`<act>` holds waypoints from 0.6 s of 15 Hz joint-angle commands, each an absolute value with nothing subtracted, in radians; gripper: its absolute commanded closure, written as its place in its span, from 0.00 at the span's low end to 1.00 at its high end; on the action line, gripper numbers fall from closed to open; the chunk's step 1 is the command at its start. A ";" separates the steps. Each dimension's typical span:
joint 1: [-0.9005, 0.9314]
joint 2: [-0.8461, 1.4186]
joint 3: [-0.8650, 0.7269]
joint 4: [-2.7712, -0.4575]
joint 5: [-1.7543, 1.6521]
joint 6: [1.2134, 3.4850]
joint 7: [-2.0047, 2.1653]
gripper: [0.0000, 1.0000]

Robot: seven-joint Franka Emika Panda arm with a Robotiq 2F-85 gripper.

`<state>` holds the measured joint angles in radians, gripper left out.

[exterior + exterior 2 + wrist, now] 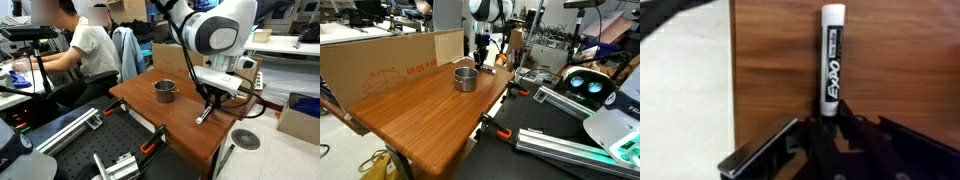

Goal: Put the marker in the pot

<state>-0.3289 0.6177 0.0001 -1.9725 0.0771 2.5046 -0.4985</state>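
Observation:
The white marker [833, 55] with white "EXPO" lettering on a black label sticks out from between my gripper's fingers [830, 112], which are shut on its dark end. In an exterior view the marker [203, 115] hangs below the gripper [208, 102] over the wooden table's near corner, its tip close to the surface. The silver pot [164, 90] stands upright on the table, a short way from the gripper. In the other exterior view the pot [465, 77] sits in front of the gripper [480, 55]. The pot does not show in the wrist view.
The wooden table [140, 110] has an edge close to the marker, seen in the wrist view [732, 70] with pale floor beyond. A cardboard wall [380, 65] runs along one side. A person [85, 50] sits behind the table. Metal rails and clamps [120, 160] lie below.

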 commanded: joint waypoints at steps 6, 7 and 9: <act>-0.291 0.521 -0.015 -2.040 0.060 2.533 -0.420 0.95; -0.296 0.493 -0.002 -2.056 0.074 2.537 -0.433 0.95; -0.283 0.435 0.008 -2.096 0.088 2.570 -0.425 0.95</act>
